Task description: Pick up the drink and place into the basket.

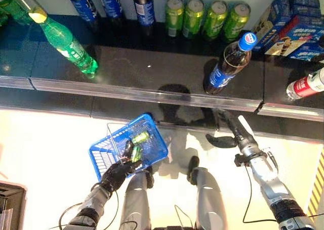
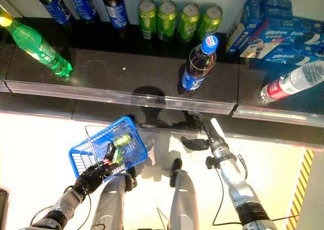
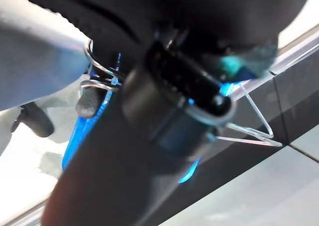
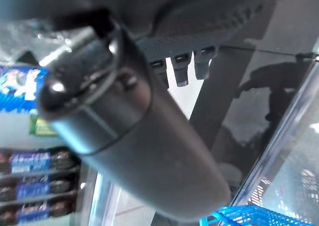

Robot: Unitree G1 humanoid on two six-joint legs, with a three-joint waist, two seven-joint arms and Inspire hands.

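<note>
Two-handed shelf pick, seen from the head camera. Your left hand (image 1: 117, 173) is curled round the wire handle (image 1: 112, 139) of the blue plastic basket (image 1: 154, 148), holding it low in front of the shelf (image 1: 152, 68) so that its open top faces up and stays within reach of the other arm. At least two green cans (image 1: 140, 137) lie on their sides in the basket; held this way, they rest against its floor rather than rolling out.

Your right hand (image 1: 229, 133) hangs just below the shelf's front edge (image 1: 152, 96), fingers extended and thumb spread to the side, holding nothing. It sits directly beneath the cola bottle with the blue cap (image 1: 229, 63), which stands upright near the front of the shelf, apart from its neighbours; this is the likeliest next drink, judged by its nearness to the hand.

Other stock remains on the shelf: a green soda bottle (image 1: 68, 45) at the left, a row of four green cans (image 1: 206, 16) and three dark bottles (image 1: 111, 2) along the back, blue biscuit boxes (image 1: 291, 27) and a red-labelled clear bottle (image 1: 306, 84) at the right.

The upright bottle is tall and narrow, so a grasp around its body, not its cap, seems the safer choice.
</note>
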